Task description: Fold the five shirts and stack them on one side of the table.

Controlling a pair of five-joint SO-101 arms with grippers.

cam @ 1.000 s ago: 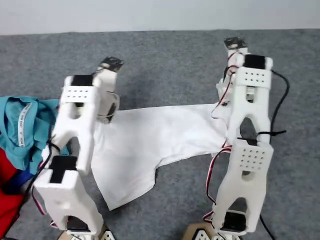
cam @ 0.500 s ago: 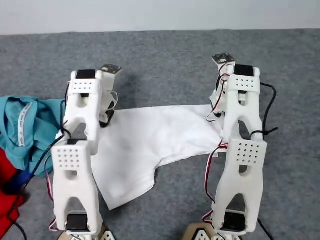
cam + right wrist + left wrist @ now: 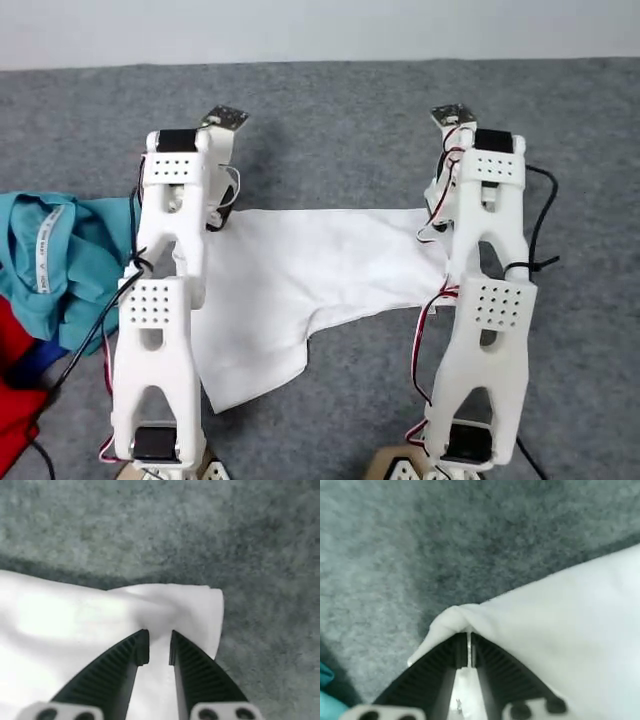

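Observation:
A white shirt [image 3: 310,275] lies spread on the grey felt table [image 3: 330,130] between my two arms. My left gripper [image 3: 215,215] sits at its far left corner. In the left wrist view that gripper [image 3: 469,647] is shut on a pinched fold of the white shirt [image 3: 560,630]. My right gripper [image 3: 440,218] sits at the far right corner. In the right wrist view it [image 3: 159,645] is partly open over the white cloth [image 3: 75,625]. A sleeve or flap of the shirt trails toward the near edge.
A crumpled teal shirt [image 3: 55,260] lies at the left edge, with a red shirt [image 3: 12,400] and a bit of blue cloth [image 3: 30,362] nearer the front. Bare grey felt stretches behind the white shirt and to the right of the right arm.
The left arm has swung right and straightened, and the left gripper has shifted a little farther back and the right one a little nearer. The white shirt's far edge is now pulled straighter between them.

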